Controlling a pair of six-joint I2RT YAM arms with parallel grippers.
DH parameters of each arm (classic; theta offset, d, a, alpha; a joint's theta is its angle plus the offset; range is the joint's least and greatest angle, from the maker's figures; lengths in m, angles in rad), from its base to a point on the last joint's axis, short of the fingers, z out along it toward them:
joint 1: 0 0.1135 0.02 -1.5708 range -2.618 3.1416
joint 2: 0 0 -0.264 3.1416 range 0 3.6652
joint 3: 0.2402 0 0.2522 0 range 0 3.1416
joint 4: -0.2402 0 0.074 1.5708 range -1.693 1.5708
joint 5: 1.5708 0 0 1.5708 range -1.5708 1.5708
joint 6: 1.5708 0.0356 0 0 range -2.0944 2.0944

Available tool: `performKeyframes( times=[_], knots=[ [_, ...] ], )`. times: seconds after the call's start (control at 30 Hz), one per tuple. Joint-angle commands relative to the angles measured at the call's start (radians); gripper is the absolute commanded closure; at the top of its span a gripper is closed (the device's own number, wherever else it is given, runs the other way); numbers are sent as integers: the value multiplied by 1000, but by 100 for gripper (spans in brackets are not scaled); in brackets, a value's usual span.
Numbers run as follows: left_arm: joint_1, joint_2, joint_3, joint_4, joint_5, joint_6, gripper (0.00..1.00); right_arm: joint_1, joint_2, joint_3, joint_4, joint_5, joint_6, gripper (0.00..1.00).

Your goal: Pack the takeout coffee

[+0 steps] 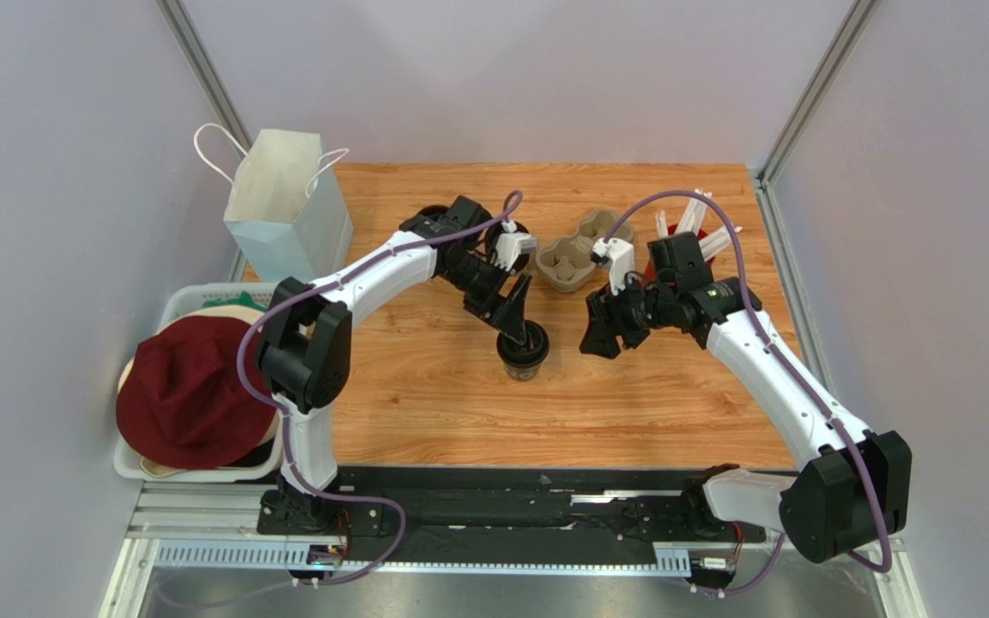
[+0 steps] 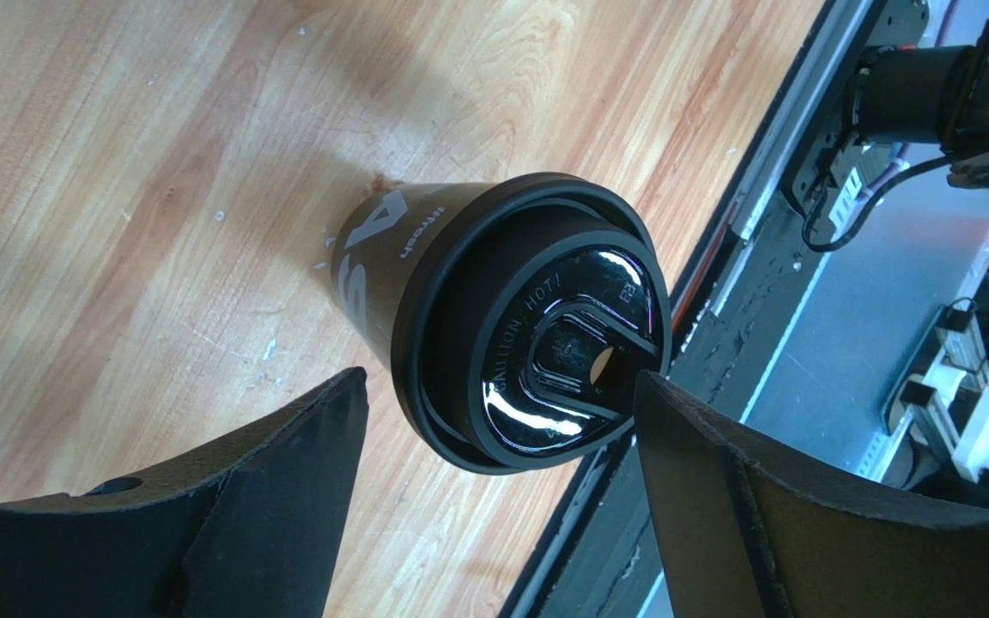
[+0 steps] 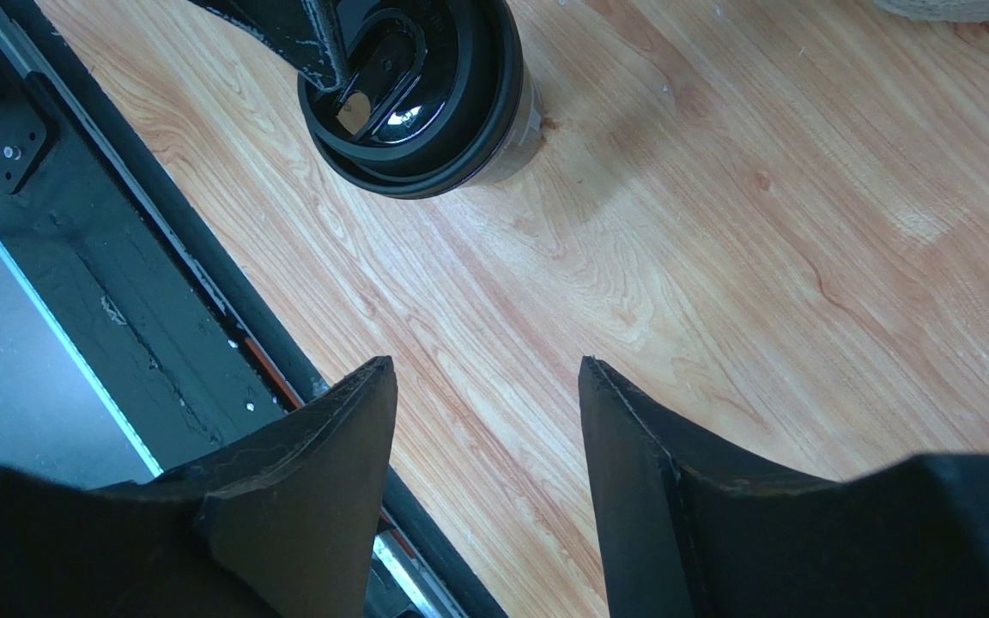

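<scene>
The takeout coffee (image 1: 523, 355) is a small black cup standing upright on the wooden table, slightly left of centre. Its glossy black lid (image 2: 551, 337) is on, and white lettering runs down the cup's side (image 2: 377, 232). My left gripper (image 1: 519, 317) hangs open just above it, a finger on either side of the lid (image 2: 500, 380). One left fingertip (image 3: 291, 28) sits at the lid's rim. My right gripper (image 1: 598, 337) is open and holds nothing. It hovers over bare wood (image 3: 484, 367) to the right of the cup (image 3: 425, 97).
A white paper bag (image 1: 283, 193) stands open at the table's back left corner. A cardboard cup carrier (image 1: 575, 258) lies at the back centre, with red and white items (image 1: 693, 236) beside it. Something black (image 1: 433, 219) shows behind the left arm. A bin with a dark red hat (image 1: 190, 393) sits off the left edge.
</scene>
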Motion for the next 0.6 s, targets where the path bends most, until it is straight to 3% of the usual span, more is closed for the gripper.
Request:
performKeyframes(
  times=[0.0, 0.57],
  knots=[
    [-13, 7, 22, 28, -13, -10, 18, -3, -30, -4, 39, -23, 10, 43],
    [-27, 39, 13, 38, -65, -9, 21, -3, -22, -8, 48, -18, 20, 44]
  ],
)
